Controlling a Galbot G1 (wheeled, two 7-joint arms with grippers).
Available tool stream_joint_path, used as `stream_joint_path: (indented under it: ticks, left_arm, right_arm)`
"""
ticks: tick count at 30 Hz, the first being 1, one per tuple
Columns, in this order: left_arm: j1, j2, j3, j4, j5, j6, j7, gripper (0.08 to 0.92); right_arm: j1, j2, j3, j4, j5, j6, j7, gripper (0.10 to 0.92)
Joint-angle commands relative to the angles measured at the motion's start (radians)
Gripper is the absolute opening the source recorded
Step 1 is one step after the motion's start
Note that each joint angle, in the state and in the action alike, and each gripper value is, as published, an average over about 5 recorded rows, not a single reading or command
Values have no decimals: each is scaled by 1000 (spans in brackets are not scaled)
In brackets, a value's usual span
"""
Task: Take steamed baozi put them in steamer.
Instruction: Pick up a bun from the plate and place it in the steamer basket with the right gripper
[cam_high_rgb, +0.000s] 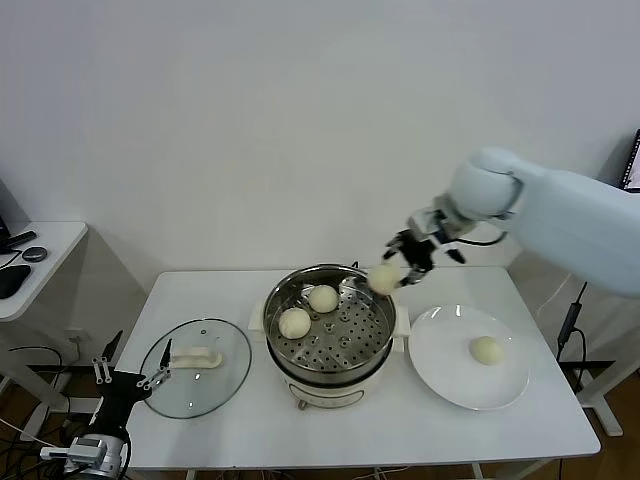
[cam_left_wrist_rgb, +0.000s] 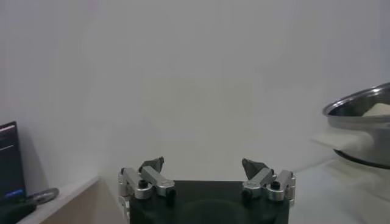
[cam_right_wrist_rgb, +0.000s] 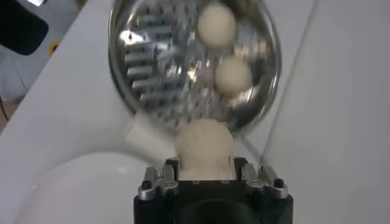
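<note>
Head view: the right gripper (cam_high_rgb: 400, 268) clasps a baozi (cam_high_rgb: 384, 279) above the steamer (cam_high_rgb: 330, 325) rim; two buns (cam_high_rgb: 308, 311) lie beyond it inside. Left wrist view: the left gripper (cam_left_wrist_rgb: 207, 176) idles, jaws spread. Right wrist view: the bun (cam_right_wrist_rgb: 204, 146) sits between its fingers (cam_right_wrist_rgb: 159, 182).

Materials and finishes, tabletop set

Steamer (cam_high_rgb: 330, 330): polished, mirror-bright metal with perforated tray, on glossy cream plastic base. Baozi (cam_high_rgb: 294, 323): smooth, matt dough. Plate (cam_high_rgb: 450, 375): glossy white. Lid (cam_high_rgb: 195, 385): clear glass. Table (cam_high_rgb: 500, 440): matt white.
</note>
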Motion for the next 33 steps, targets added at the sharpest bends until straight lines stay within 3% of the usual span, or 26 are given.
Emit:
stream_joint_path:
  ticks: [1, 14, 23, 28, 33]
  left_arm:
    - [3, -6, -3, -2, 4, 1, -1, 823]
    - [23, -21, -32, -19, 3, -2, -6, 823]
    - [25, -23, -34, -8, 6, -6, -8, 823]
    - [26, -24, -36, -7, 5, -7, -9, 823]
    - [28, -23, -40, -2, 4, -12, -7, 823]
  right_arm:
    - [4, 244, -127, -10, -28, 229, 28, 535]
    - [-69, 232, -149, -39, -265, 500, 11, 535]
    - [-110, 225, -132, -37, -361, 543, 15, 539]
    - [-128, 229, -123, -54, -336, 528, 24, 547]
    - [-121, 224, -118, -49, -307, 520, 36, 640]
